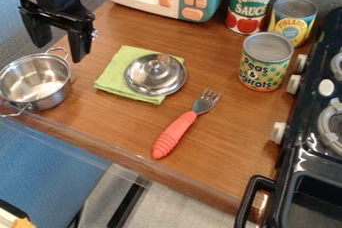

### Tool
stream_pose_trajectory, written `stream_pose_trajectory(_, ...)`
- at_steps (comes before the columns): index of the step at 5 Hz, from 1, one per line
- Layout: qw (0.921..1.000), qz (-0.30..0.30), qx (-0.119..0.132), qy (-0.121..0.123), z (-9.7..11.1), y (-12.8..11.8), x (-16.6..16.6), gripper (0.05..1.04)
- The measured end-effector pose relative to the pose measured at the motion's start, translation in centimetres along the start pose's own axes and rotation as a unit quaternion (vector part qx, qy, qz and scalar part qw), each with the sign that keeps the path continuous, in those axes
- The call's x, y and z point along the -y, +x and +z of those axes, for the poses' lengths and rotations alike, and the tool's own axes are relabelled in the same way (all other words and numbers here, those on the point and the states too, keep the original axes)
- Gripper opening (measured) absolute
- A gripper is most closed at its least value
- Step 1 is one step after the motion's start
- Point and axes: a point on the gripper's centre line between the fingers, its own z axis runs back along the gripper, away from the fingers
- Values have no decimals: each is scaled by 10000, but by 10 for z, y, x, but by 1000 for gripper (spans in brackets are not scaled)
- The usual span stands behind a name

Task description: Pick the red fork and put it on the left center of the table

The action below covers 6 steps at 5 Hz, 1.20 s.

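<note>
Fork [175, 133] lies on the tabletop [234, 132] near frame center, tines toward upper right; gripper [61, 46] hangs upper left, fingers [81, 47] spread apart.

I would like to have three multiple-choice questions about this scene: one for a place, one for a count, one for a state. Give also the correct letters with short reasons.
1. Where does the metal lid rest?
A) on a stove burner
B) on the green cloth
C) inside the pot

2. How many food cans stand near the stove?
A) two
B) three
C) four

3. What is the gripper's state?
A) shut on a can
B) shut and empty
C) open and empty

Key:
1 B: green cloth shows around the lid.
2 B: one can stands in front, two behind it.
3 C: the fingers are apart, with nothing between them.
</note>
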Motion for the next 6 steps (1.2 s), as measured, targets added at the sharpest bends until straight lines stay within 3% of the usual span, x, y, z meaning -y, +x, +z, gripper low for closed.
stream_pose_trajectory(1,9999,2,-115,-54,-7,-2,3,1001)
stream_pose_trajectory(2,9991,-310,-192,-216,-14,-5,48,1001)
stream_pose_trajectory(4,9951,-847,2,-508,-14,-9,139,1001)
stream_pose_trajectory(5,9937,-884,112,-677,-27,-13,166,1001)
stream_pose_trajectory(6,9914,-1075,53,-740,-44,-13,178,1001)
